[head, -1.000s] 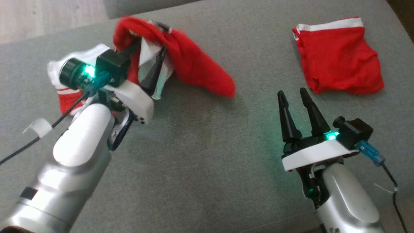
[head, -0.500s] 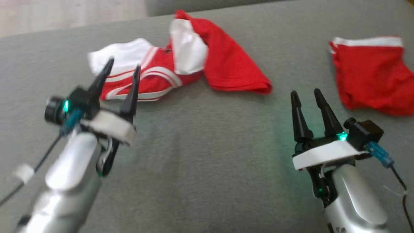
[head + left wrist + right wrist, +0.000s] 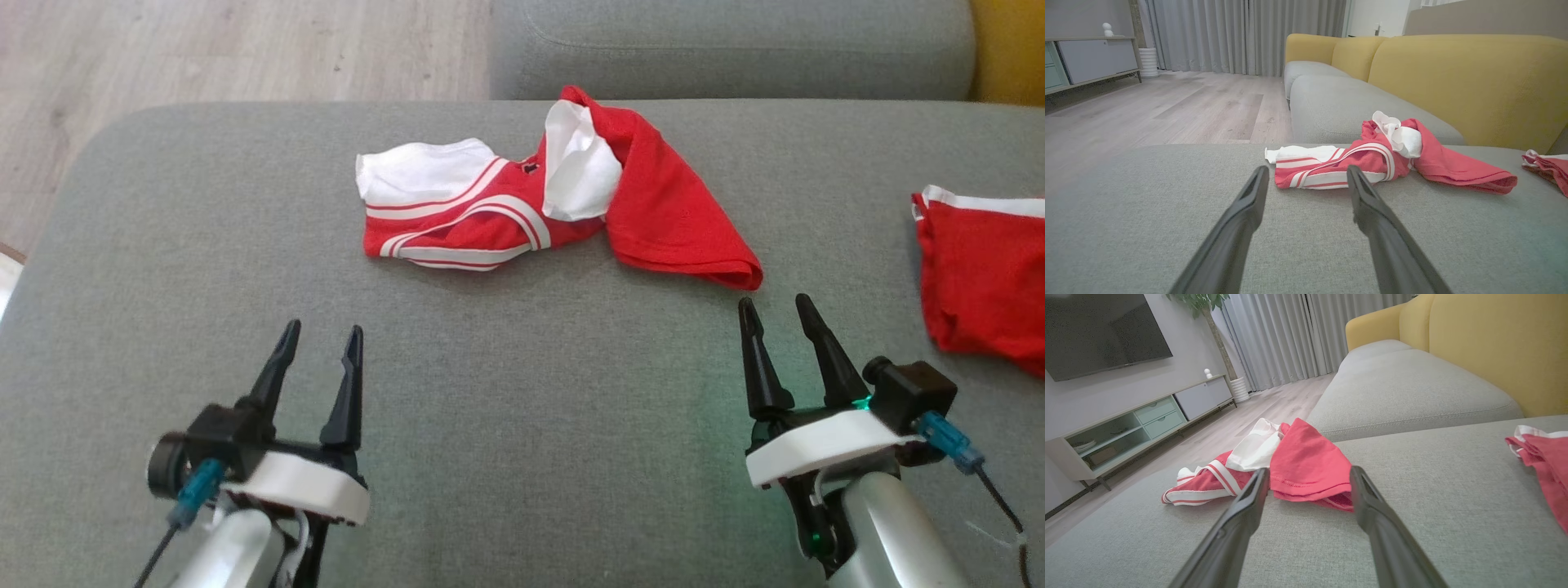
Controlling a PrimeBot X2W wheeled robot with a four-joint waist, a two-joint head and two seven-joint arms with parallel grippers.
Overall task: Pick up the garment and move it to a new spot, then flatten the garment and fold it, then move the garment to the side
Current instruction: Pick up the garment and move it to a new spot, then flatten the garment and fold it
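The red-and-white garment (image 3: 563, 204) lay crumpled toward the far side of the grey sofa cushion (image 3: 522, 425), a white panel bunched over its middle and a red flap trailing to the robot's right. Nearer the robot, the left pincer (image 3: 323, 328) and the right pincer (image 3: 774, 300) were poised over the cushion, fingers spread and nothing between them, the right one's tips near the red flap. A second red garment (image 3: 980, 286), white-banded, lay well apart at the view's right edge.
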